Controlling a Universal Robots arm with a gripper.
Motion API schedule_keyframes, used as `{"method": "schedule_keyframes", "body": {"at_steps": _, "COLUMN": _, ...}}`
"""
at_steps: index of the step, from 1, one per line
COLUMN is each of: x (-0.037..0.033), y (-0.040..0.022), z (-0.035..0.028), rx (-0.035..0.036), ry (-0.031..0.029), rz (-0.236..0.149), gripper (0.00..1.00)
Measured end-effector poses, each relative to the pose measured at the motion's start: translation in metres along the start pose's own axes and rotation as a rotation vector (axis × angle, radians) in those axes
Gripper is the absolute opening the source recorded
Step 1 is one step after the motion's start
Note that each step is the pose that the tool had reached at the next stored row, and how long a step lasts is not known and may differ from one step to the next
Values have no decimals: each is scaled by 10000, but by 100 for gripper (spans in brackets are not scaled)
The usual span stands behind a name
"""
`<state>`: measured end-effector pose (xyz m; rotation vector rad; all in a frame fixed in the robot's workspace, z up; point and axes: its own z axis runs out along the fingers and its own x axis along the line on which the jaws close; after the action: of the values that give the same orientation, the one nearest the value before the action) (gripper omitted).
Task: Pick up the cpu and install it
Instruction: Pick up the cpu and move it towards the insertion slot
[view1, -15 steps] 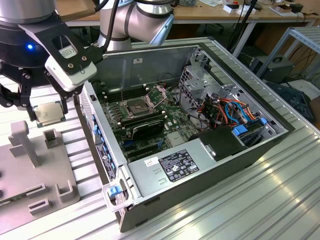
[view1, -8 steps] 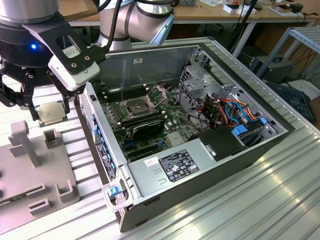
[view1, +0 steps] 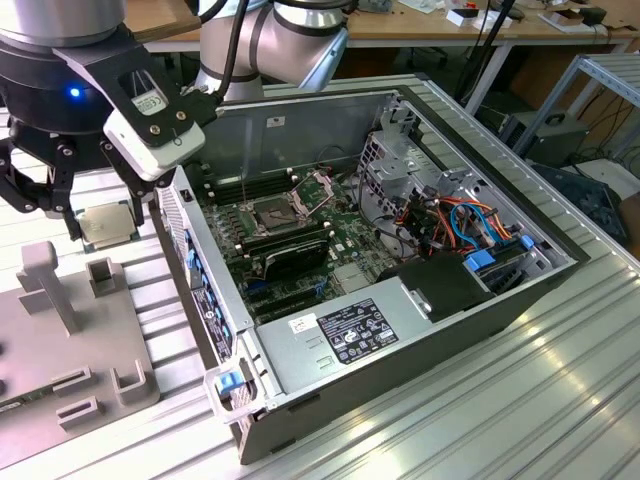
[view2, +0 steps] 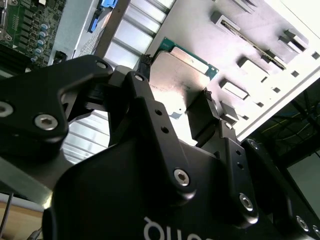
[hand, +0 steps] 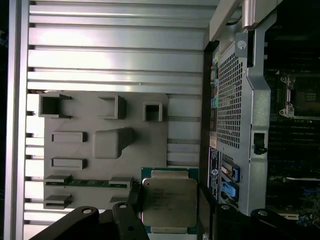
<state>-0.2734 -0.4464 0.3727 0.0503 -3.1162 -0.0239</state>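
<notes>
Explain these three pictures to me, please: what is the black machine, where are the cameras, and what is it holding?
It is a robot arm ending in a black gripper, a two-fingered claw. One picture comes from a camera off the arm that sees the whole bench; the other two come from cameras riding near the arm's wrist. On the ribbed metal table lie an open computer case and a grey holder plate. The fingers are closed on opposite edges of a small square silvery chip, near the plate's edge beside the case. The socket in the case looks open.
</notes>
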Motion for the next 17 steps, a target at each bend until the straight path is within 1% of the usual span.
{"method": "schedule_keyframes", "body": {"at_steps": 7, "x": -8, "y": 0, "z": 0, "rx": 0, "ry": 0, "rz": -2, "gripper": 55}}
{"method": "schedule_keyframes", "body": {"at_steps": 11, "x": -39, "y": -1, "z": -1, "rx": 1, "ry": 0, "rz": -1, "gripper": 55}}
{"method": "schedule_keyframes", "body": {"at_steps": 15, "x": -98, "y": -3, "z": -3, "rx": 1, "ry": 0, "rz": 0, "gripper": 55}}
{"method": "schedule_keyframes", "body": {"at_steps": 17, "x": -105, "y": -4, "z": -3, "rx": 1, "ry": 1, "rz": 1, "gripper": 55}}
